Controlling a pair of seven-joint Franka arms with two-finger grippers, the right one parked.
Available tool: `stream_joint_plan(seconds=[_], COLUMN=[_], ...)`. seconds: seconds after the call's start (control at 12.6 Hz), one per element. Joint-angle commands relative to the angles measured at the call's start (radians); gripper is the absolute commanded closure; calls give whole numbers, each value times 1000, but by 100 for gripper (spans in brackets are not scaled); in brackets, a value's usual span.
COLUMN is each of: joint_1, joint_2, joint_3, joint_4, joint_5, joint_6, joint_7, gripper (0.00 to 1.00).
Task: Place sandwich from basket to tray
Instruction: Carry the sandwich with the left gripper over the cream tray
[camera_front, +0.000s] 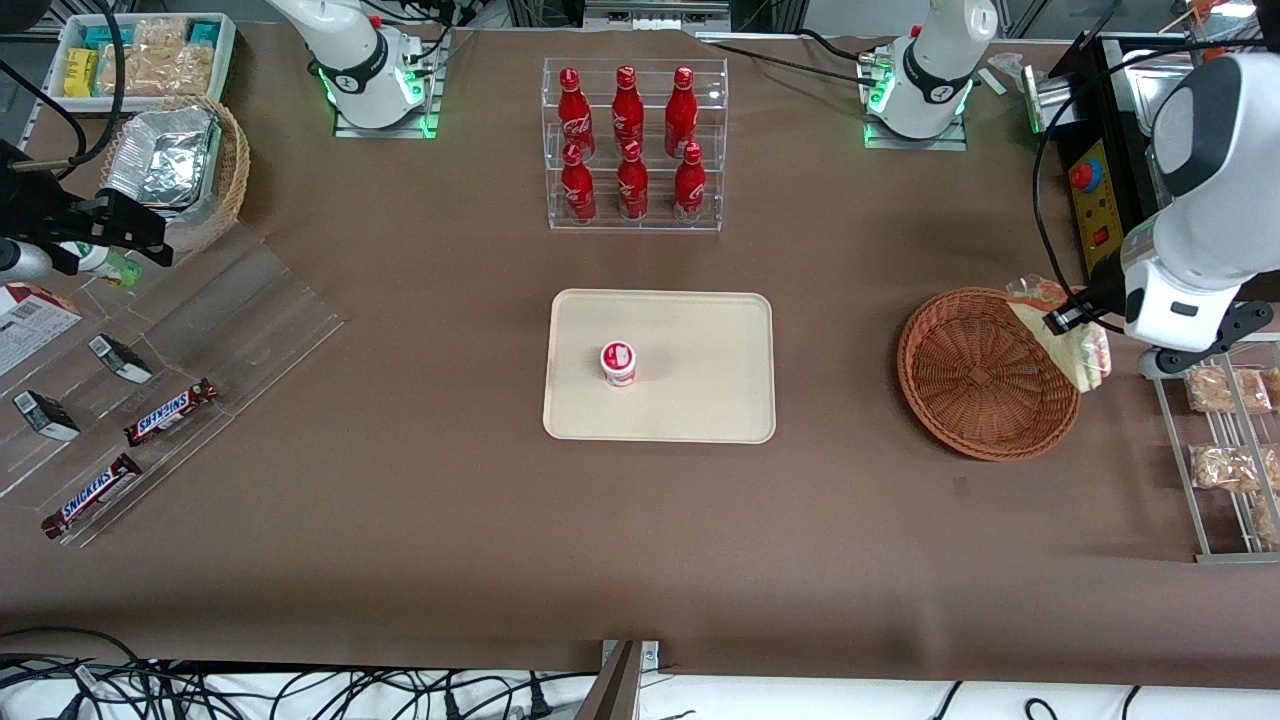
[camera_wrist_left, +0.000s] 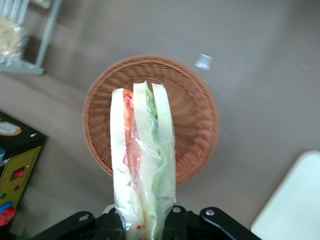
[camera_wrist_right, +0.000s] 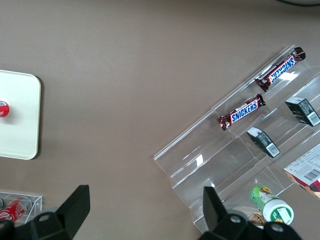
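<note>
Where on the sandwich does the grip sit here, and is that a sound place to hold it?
The gripper is shut on the sandwich at one end, pads on the flat bread faces, above the basket. That looks sound: the broad faces give flat contact, and the wedge hangs free for lowering onto the tray.

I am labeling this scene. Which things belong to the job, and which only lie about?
Job: sandwich held in the claw above the basket; tray.
Lying about: cup on tray, cola bottles, Snickers bars, bagged snacks.
</note>
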Motion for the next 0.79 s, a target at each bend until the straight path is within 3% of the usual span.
stream_joint_plan(seconds=[0.0,0.4,0.71], joint_1=[-1,-5,-5], joint_2=[13,24,106], joint_3=[-45,-233,-414], joint_4=[86,89,86], joint_5=[-48,-92,-91], joint_6=[-90,-51,54], joint_7=[131,200,186], gripper=[100,100,100])
